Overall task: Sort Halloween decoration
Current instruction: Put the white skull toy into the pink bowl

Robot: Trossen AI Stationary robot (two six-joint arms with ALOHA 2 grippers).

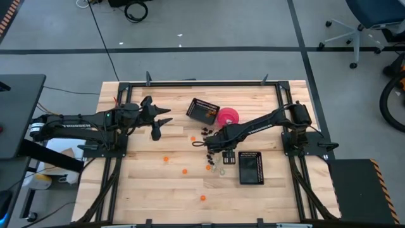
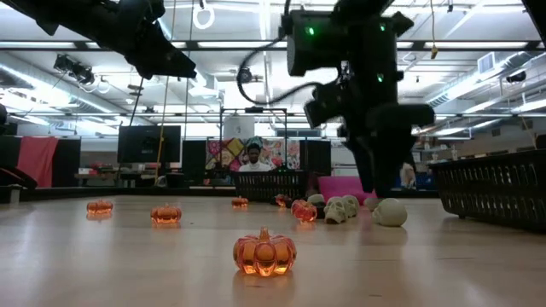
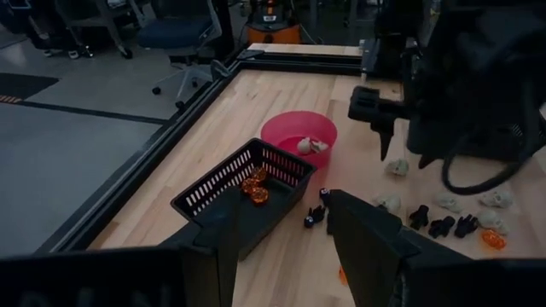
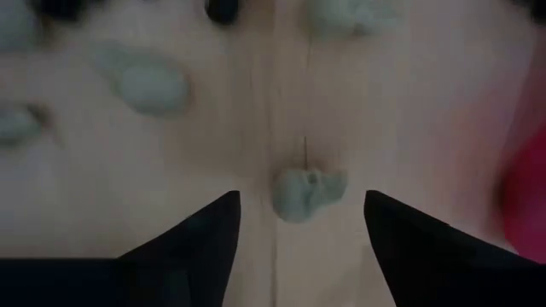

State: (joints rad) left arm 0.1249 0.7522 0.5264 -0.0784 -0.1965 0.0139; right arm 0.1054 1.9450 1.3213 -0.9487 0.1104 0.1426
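**Right claw spread over a pale skull**

Left claw (image 1: pixel 159 120) raised over the worktop's (image 1: pixel 145 183) left part, fingers apart, holding nothing. Orange pumpkins (image 1: pixel 185 171) scattered across the middle of the worktop, apart from one another; more orange ones inside the tilted black mesh basket (image 3: pixel 223 189). Round pink bowl (image 1: pixel 228 116) just beside that basket, whitish pieces inside. Black trinkets (image 3: pixel 441 226) clustered near the bowl. Right claw (image 4: pixel 300 223) low over the worktop, fingers wide, a pale skull (image 4: pixel 305 193) lying between them, untouched. Second mesh basket (image 1: pixel 250 168) farther right.
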